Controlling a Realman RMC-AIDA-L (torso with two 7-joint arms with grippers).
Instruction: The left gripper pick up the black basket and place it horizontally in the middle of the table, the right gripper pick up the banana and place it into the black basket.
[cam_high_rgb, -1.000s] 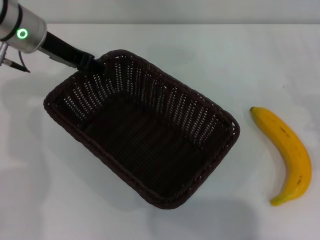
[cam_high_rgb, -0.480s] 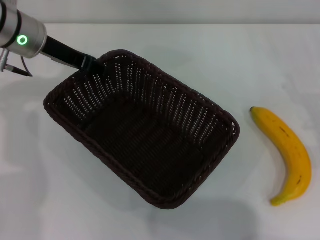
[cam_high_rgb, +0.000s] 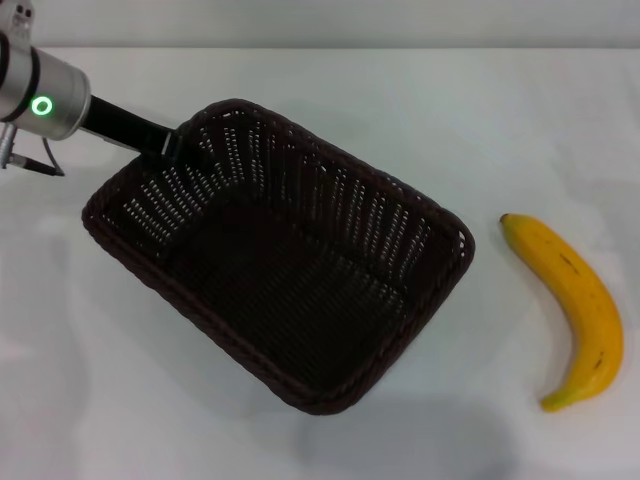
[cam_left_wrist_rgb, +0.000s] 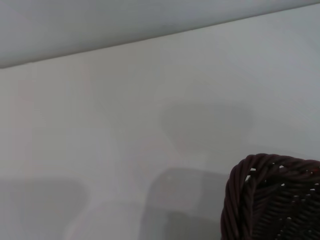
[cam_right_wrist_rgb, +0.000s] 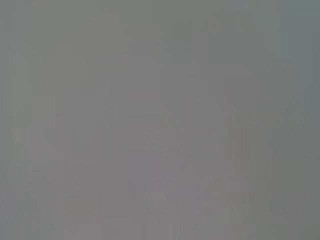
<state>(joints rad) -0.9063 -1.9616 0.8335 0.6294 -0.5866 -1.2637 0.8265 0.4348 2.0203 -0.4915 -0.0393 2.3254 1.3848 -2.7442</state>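
The black basket (cam_high_rgb: 280, 270) sits diagonally on the white table (cam_high_rgb: 480, 120), left of centre, open side up and empty. My left gripper (cam_high_rgb: 178, 143) reaches in from the far left and is closing on the basket's far left rim corner. That corner also shows in the left wrist view (cam_left_wrist_rgb: 272, 200). The banana (cam_high_rgb: 570, 305) lies on the table to the right of the basket, apart from it. My right gripper is out of view, and the right wrist view shows only plain grey.
The table's far edge (cam_high_rgb: 330, 47) meets a grey wall. Bare tabletop lies in front of the basket and between the basket and the banana.
My left arm has drawn back toward the left and nearer me. The basket has shifted slightly left with it, its right corner moving away from the banana. The banana has not moved.
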